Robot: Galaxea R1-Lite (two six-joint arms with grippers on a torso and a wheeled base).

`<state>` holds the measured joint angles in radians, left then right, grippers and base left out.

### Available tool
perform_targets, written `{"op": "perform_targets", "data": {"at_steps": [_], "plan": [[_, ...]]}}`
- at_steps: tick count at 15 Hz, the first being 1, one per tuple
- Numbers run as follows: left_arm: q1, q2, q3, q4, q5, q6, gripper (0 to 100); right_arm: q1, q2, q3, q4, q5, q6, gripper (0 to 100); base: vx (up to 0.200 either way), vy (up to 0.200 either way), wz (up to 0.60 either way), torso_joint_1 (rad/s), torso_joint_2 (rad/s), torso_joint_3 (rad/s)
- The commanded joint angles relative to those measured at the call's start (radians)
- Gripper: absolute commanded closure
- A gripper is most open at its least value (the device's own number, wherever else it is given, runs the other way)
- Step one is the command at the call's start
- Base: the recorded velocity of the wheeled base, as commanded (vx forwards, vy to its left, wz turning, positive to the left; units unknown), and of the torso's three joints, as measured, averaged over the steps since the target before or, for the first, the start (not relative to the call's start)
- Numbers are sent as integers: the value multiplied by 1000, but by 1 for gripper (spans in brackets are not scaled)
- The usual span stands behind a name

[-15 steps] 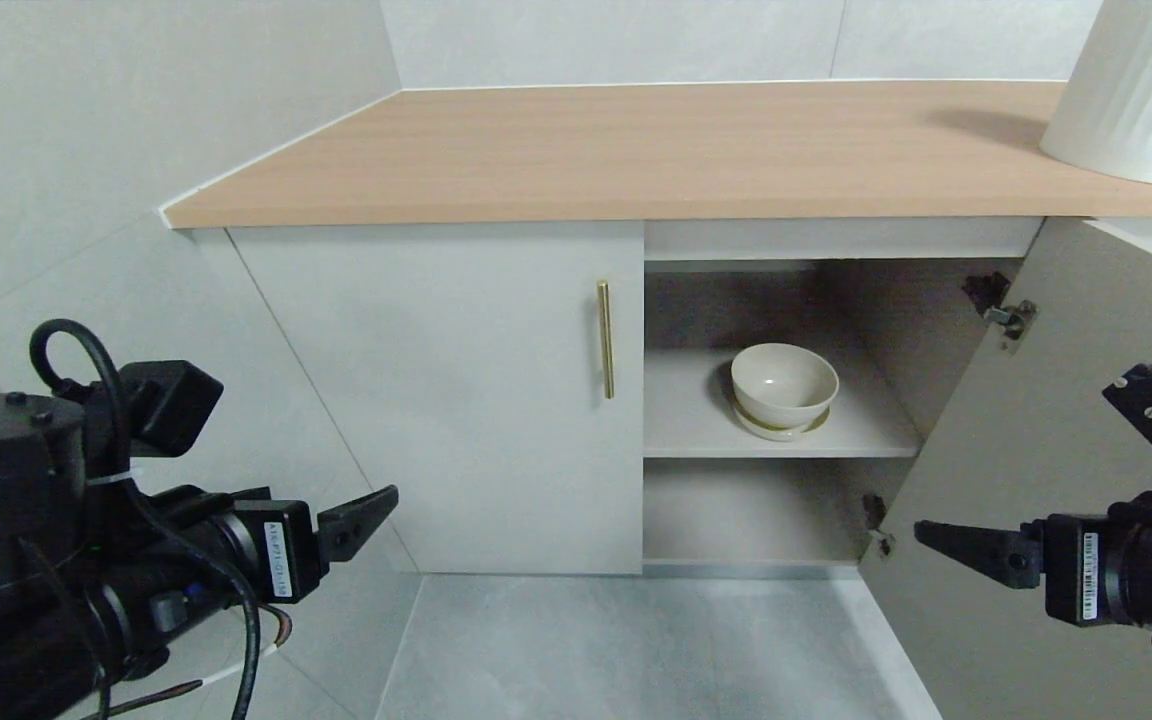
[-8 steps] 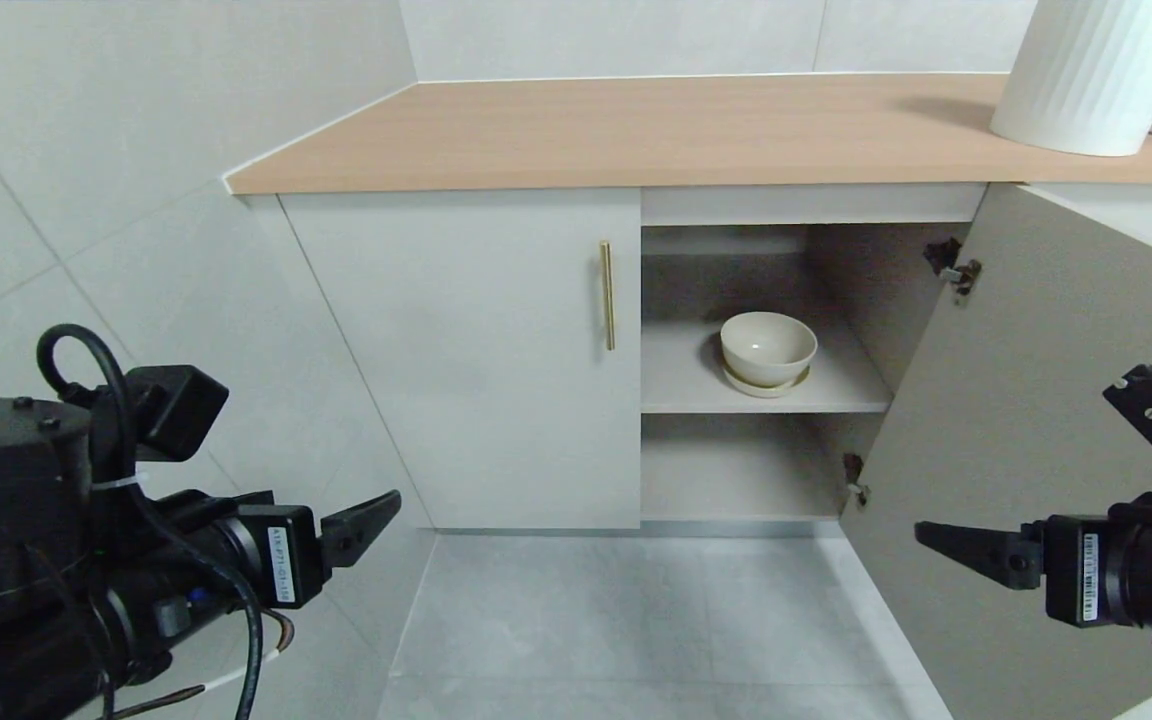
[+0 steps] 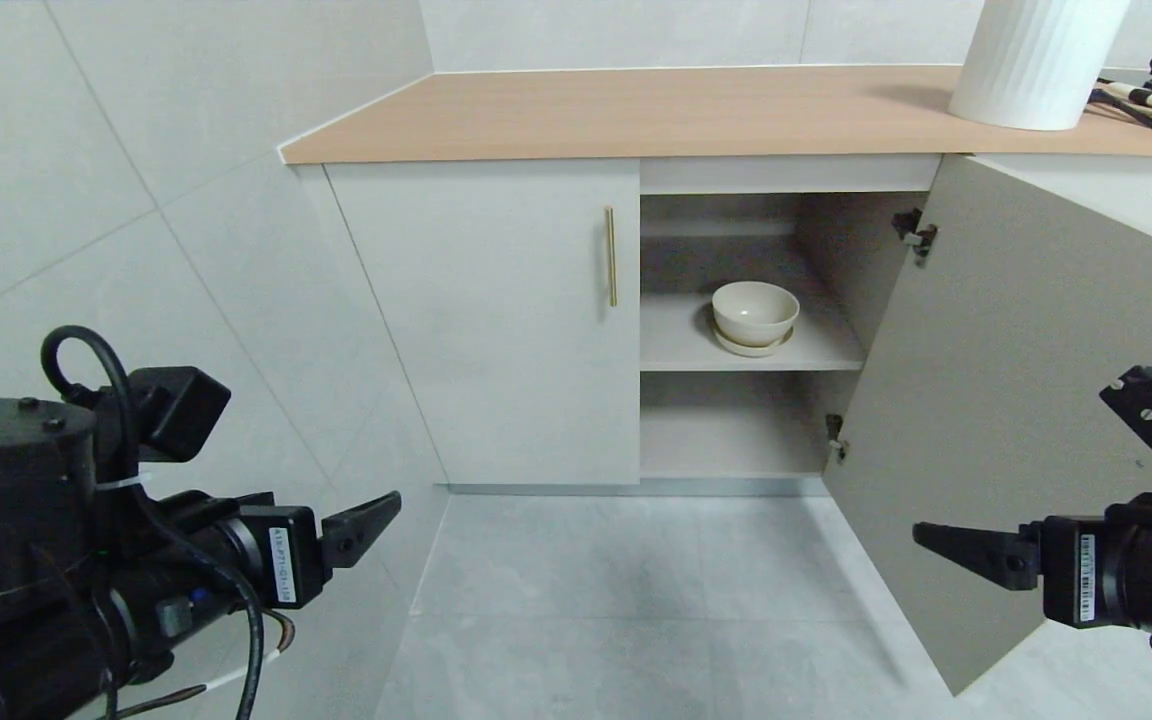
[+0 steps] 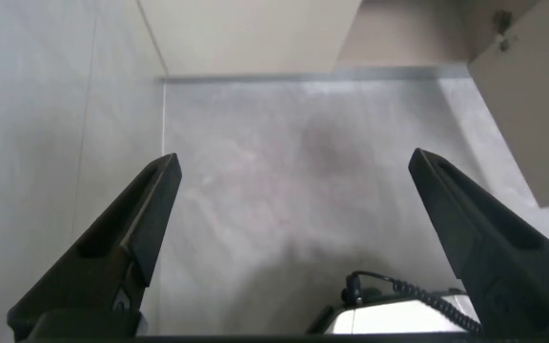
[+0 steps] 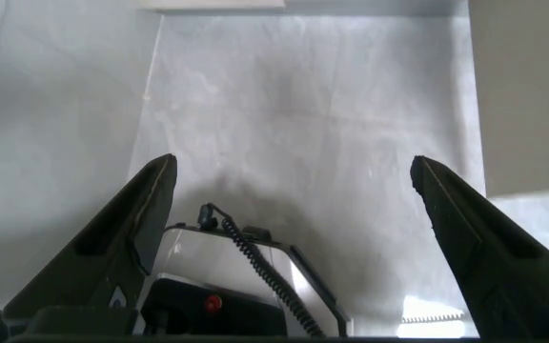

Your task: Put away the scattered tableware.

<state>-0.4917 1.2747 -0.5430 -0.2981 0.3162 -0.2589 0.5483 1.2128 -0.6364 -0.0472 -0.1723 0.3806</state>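
Though wide open, left gripper (image 4: 292,160) and right gripper (image 5: 292,163) well apart from shelved bowl (image 3: 755,312).

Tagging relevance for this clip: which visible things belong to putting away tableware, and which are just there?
Job: bowl, plate under it, cabinet shelf, open door.
Just there: white ribbed container, countertop, brass handle, slim items beside the container (too small to identify).

Bowl (image 3: 755,309) sits on a plate (image 3: 749,349) on the upper shelf (image 3: 672,346).

R pincer (image 5: 292,164) spread wide — over grey floor (image 5: 303,86).
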Motion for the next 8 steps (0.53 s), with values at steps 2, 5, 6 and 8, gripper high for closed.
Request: {"op": "perform_targets", "data": {"at_steps": [2,5,6,8], "plan": [[-1,2,5,-1,-2,0,0,1,5,0,0,-1,0,0,0,0,0,0,0,0],[-7,3,9,-1,-2,3,0,-1,5,0,0,-1,0,0,0,0,0,0,0,0],[-7,3,11,-1,-2,3,0,-1,5,0,0,-1,0,0,0,0,0,0,0,0],[-7,3,11,-3,-2,3,0,-1,5,0,0,-1,0,0,0,0,0,0,0,0]]}}
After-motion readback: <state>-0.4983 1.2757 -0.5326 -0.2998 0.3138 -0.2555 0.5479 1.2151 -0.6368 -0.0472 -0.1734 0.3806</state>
